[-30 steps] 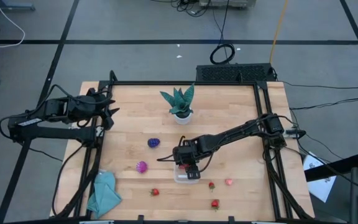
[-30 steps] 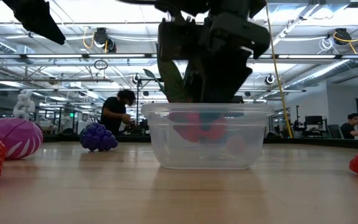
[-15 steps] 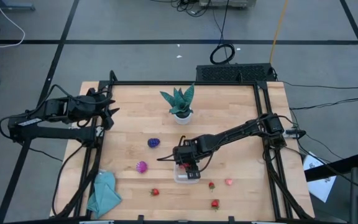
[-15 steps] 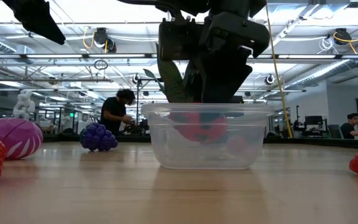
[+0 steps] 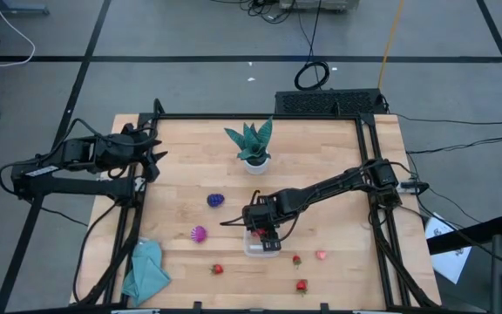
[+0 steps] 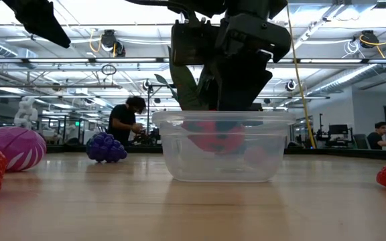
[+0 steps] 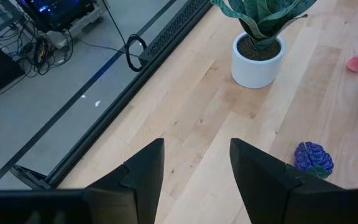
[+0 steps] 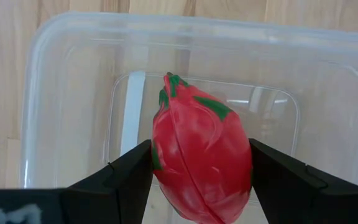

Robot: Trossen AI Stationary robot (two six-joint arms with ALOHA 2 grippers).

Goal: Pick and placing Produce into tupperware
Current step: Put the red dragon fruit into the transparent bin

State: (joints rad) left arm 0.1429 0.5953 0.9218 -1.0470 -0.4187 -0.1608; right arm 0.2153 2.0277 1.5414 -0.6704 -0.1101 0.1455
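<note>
while my right tool (image 8: 201, 180) hangs over the tupperware (image 8: 61, 74), the entry that matters is this: the red fruit (image 8: 201, 165) in its grip sits straight above the tub's open mouth, inside the rim line, its long axis running roughly along my fingers with the green-tipped end pointing away from the wrist.

- right tool: fingers set apart only by the fruit's width, clamped on its two flanks; in the low view the fruit (image 6: 213, 137) shows red through the clear wall, already below the rim. whether it touches the tub floor i cannot tell.
- tupperware: on the desk (image 5: 321, 157), near the front edge, middle-right (image 5: 262, 244); nearest to my right arm by far.
- judged next move: a plain release, straight down; no sideways travel looks needed.
- left tool (image 7: 194, 168): fingers apart, holding nothing, parked at the desk's far left corner, well apart from the tub.
- still loose on the desk: purple fruit (image 5: 215, 200), magenta fruit (image 5: 199, 234), pale pink piece (image 5: 321, 255), three small strawberries at (image 5: 217, 269), (image 5: 296, 260) and (image 5: 301, 285).
</note>
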